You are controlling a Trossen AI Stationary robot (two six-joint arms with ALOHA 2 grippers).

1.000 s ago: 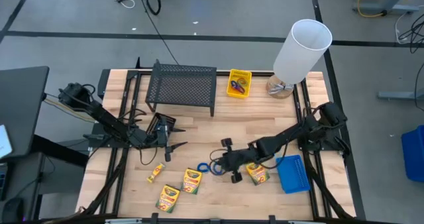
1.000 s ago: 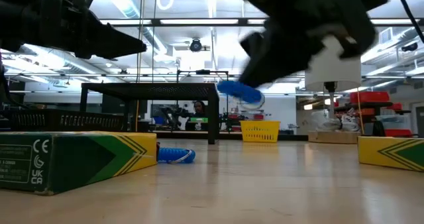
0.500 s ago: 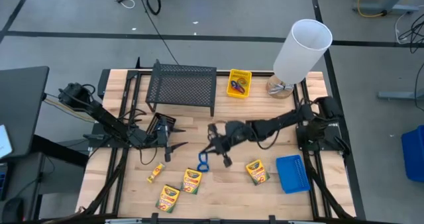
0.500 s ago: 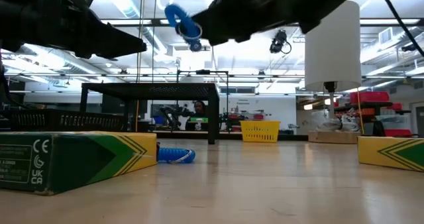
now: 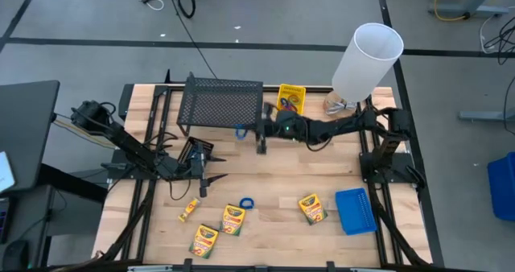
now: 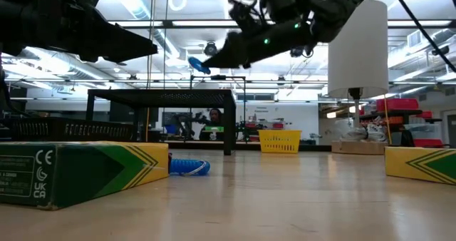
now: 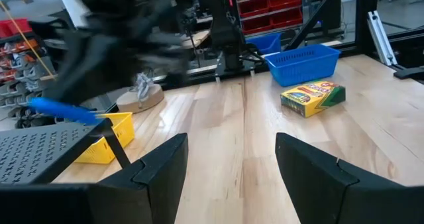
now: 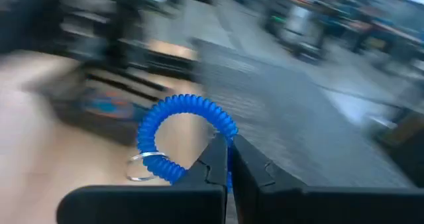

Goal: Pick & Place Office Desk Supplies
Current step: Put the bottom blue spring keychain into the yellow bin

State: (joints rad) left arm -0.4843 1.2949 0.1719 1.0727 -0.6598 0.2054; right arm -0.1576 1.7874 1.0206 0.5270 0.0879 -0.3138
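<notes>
My right gripper (image 5: 252,131) reaches from the right toward the black mesh rack (image 5: 221,105), shut on a blue coiled loop (image 8: 179,138) that is high above the table (image 6: 198,64). A second blue loop (image 5: 246,202) lies flat on the wood (image 6: 189,167). Crayon boxes (image 5: 233,220) (image 5: 204,240) (image 5: 311,208) lie near the front edge. At the left, my left gripper (image 7: 228,177) is held level and open, with nothing between its fingers (image 5: 205,177). My right gripper pinches one side of the blue loop's coil (image 8: 222,132) between its two shut fingertips (image 8: 213,159). The fingers come nearly level from the table's right. The loop sticks out beyond the tips, lifted clear of the table, and a small metal ring (image 8: 141,168) dangles from it.
A yellow bin (image 5: 290,100) stands at the far edge beside the rack, with a tall white cylinder (image 5: 366,59) at the far right. A blue bin (image 5: 355,210) sits at the near right. A small yellow tube (image 5: 189,210) lies near my left gripper. Bare wood spans the middle.
My right gripper has swung from the near crayon boxes toward the table's far edge, rising a little, to the rack's right end. It stays shut on the blue loop, which has been carried well clear of the table. The other blue loop has stayed on the wood.
</notes>
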